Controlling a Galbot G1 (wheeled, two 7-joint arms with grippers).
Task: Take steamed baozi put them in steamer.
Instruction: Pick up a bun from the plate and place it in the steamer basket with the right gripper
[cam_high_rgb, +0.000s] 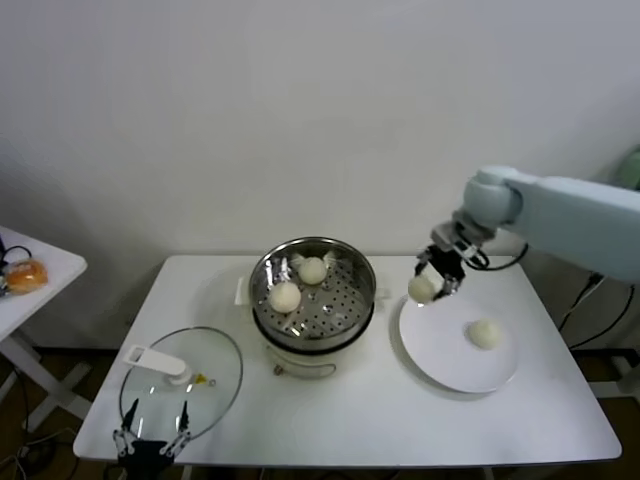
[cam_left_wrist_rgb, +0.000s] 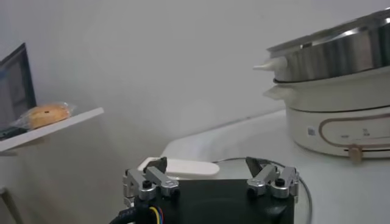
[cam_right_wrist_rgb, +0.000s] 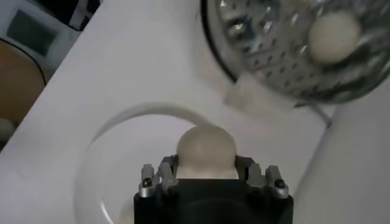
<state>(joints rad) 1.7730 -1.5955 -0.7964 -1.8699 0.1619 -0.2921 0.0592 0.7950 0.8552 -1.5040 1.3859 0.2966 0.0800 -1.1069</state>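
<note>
The steel steamer (cam_high_rgb: 345, 305) stands mid-table on its white cooker base, with two cream-white baozi (cam_high_rgb: 285, 296) (cam_high_rgb: 313, 270) on its perforated floor. My right gripper (cam_high_rgb: 432, 285) is shut on a third baozi (cam_high_rgb: 421, 288) and holds it above the left rim of the white plate (cam_high_rgb: 440, 350), to the right of the steamer. In the right wrist view this baozi (cam_right_wrist_rgb: 205, 150) sits between the jaws, with the steamer (cam_right_wrist_rgb: 274, 55) beyond. A fourth baozi (cam_high_rgb: 484, 334) lies on the plate. My left gripper (cam_high_rgb: 152, 442) is open and idle at the table's front left edge.
A glass lid (cam_high_rgb: 205, 375) with a white handle (cam_high_rgb: 155, 361) lies front left, just ahead of the left gripper (cam_left_wrist_rgb: 208, 172). An orange-brown bun (cam_high_rgb: 25, 274) sits on a small side table (cam_high_rgb: 55, 262) at far left. Cables hang off the right side.
</note>
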